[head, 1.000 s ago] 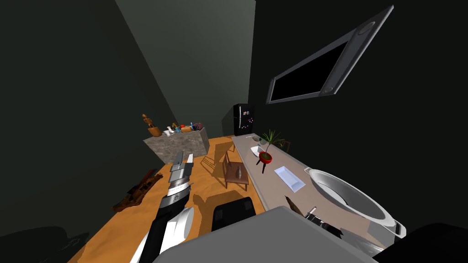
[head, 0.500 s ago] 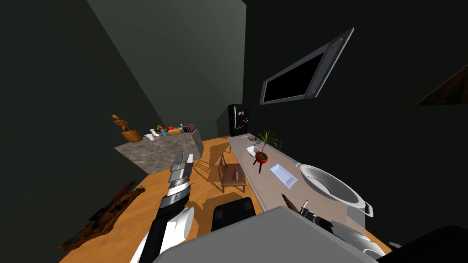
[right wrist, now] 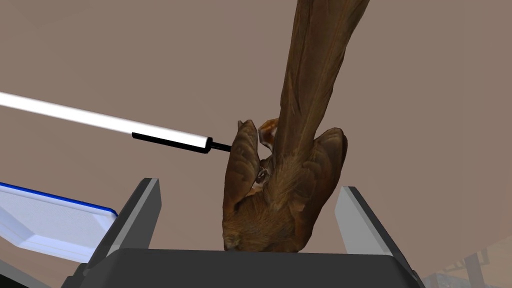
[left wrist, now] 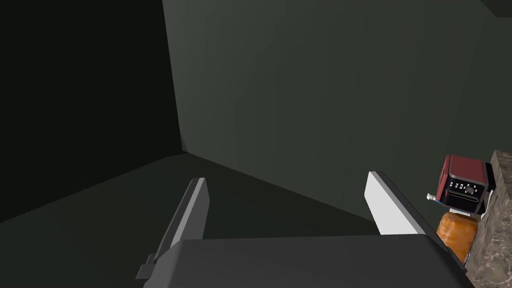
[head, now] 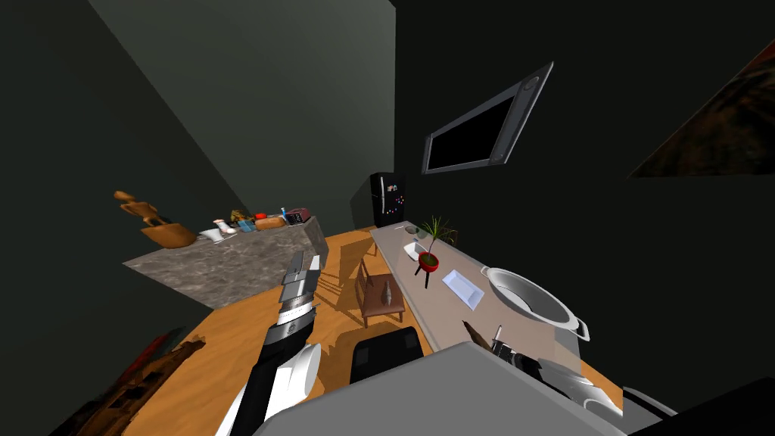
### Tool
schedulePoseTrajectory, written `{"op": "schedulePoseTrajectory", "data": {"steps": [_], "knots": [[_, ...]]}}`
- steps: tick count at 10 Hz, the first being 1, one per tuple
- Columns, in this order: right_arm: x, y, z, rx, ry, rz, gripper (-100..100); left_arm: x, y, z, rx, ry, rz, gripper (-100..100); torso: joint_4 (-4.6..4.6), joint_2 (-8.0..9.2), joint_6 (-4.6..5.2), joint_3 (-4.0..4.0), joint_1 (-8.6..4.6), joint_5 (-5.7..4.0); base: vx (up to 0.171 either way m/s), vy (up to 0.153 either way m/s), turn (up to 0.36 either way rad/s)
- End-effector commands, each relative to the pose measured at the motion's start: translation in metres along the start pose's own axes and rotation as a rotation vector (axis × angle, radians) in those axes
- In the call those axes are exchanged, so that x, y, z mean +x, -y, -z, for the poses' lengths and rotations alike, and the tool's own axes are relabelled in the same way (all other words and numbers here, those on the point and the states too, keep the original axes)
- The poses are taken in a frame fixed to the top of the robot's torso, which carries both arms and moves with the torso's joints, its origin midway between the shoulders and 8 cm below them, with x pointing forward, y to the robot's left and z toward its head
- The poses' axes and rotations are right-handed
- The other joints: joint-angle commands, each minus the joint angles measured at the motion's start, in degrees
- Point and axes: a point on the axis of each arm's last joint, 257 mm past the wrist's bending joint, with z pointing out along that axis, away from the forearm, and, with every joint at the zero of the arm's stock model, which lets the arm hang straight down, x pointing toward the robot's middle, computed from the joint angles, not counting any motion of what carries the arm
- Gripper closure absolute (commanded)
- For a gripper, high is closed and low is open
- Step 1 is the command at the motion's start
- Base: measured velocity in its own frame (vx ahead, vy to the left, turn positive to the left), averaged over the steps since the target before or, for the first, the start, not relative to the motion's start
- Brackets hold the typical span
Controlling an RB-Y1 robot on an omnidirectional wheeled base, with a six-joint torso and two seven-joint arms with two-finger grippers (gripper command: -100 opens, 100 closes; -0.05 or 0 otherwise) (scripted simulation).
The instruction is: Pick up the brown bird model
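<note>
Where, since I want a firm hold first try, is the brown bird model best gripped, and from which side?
Probably the broad body of the brown bird model, across its folded wings, not the long narrow tail, which offers little to press. Come from the body end, as the right gripper sits, open fingers flanking the wings.
</note>
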Motion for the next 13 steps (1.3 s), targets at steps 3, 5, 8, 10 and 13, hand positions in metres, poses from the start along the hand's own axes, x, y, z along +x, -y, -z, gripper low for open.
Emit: {"op": "schedulePoseTrajectory", "data": {"steps": [3,5,8,10,13], "knots": [[-0.014,-0.012,-0.009,-0.034,0.011,0.051,-100,0.0,0.0,0.0,0.0,0.0,0.0,0,0.01,0.03,0.0,0.02,-0.04,-0.01,0.065,-0.002,-0.186],[-0.01,-0.012,-0.008,-0.035,0.004,0.059,-100,0.0,0.0,0.0,0.0,0.0,0.0,0,0.0,0.01,0.0,0.01,-0.01,0.0,0.044,0.005,-0.066],[-0.01,-0.013,-0.009,-0.038,0.005,0.06,100,0.0,0.0,0.0,0.0,0.0,0.0,0,0.07,0.23,-0.03,0.14,-0.06,0.02,0.0,0.0,0.0],[-0.011,-0.013,-0.009,-0.038,0.005,0.061,100,0.0,0.0,0.0,0.0,0.0,0.0,0,0.07,0.25,-0.01,0.15,-0.07,0.02,0.0,0.0,0.0],[0.002,-0.004,-0.001,-0.012,-0.012,0.036,100,0.0,0.0,0.0,0.0,0.0,0.0,0,0.13,0.41,-0.12,0.25,-0.08,0.05,-0.061,-0.004,0.244]]}}
